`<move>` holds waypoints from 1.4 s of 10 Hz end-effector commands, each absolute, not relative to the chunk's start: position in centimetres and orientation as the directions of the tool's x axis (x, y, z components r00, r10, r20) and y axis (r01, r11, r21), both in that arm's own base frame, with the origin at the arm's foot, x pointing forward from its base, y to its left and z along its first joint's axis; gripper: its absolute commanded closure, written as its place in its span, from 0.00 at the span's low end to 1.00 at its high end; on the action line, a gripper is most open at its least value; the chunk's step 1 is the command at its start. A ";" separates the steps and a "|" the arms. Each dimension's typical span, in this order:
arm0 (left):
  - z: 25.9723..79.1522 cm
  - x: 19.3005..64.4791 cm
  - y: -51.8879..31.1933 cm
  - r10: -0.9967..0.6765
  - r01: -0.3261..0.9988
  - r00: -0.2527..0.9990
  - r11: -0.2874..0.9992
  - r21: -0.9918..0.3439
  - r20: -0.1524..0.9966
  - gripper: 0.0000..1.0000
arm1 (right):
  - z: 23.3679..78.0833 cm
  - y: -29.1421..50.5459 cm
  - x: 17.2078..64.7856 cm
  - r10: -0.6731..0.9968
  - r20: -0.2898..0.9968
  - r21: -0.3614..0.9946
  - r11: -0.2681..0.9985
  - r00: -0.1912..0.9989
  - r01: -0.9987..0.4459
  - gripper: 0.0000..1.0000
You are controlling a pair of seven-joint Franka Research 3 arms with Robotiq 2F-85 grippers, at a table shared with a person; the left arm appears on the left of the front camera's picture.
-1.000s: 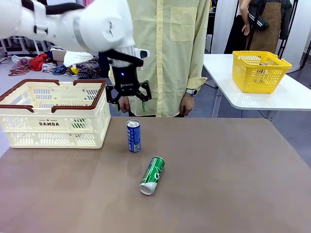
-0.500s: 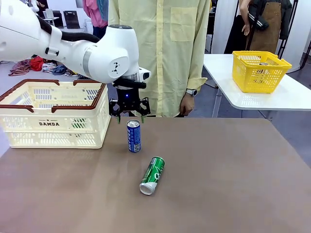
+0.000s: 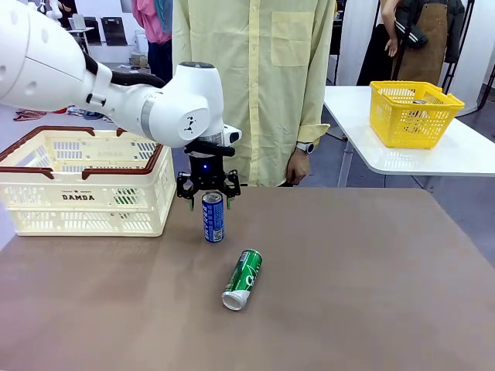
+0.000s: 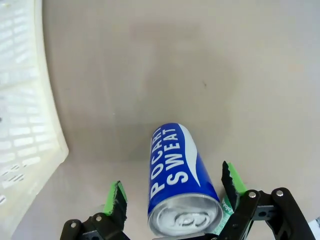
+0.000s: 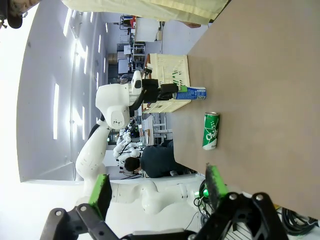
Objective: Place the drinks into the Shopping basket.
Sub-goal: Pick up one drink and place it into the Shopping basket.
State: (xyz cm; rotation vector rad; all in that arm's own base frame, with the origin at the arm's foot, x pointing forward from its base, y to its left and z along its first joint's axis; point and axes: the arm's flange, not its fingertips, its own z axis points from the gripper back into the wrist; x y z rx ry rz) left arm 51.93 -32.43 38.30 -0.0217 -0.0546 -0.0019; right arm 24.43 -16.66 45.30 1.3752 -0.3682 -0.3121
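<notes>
I have no drink in the Shopping basket (image 3: 85,197): left gripper (image 3: 209,202), spread wide, straddles the upright blue can (image 3: 213,218); green can (image 3: 243,279) lies untouched.

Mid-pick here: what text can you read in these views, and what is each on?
"DAMDA": side of the Shopping basket; the small line above it is too small to read.
"POCARI SWEAT": white letters on the blue can.
White lettering on the green can: only "Chil" is readable.
</notes>
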 end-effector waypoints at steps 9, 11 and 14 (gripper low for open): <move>38.7 52.8 -33.0 -0.002 0.002 1.000 1.000 -0.017 -0.005 1.00 | 45.9 -16.7 24.7 -0.436 0.057 0.990 0.143 0.898 0.006 0.00; 39.0 52.8 -33.1 0.001 -0.001 1.000 1.000 0.003 -0.022 1.00 | 45.9 -16.7 24.7 -0.436 0.057 0.990 0.143 0.898 0.006 0.00; 39.0 52.9 -32.9 0.004 -0.004 0.999 1.000 -0.003 -0.043 1.00 | 45.9 -16.7 24.7 -0.436 0.057 0.990 0.143 0.898 0.006 0.00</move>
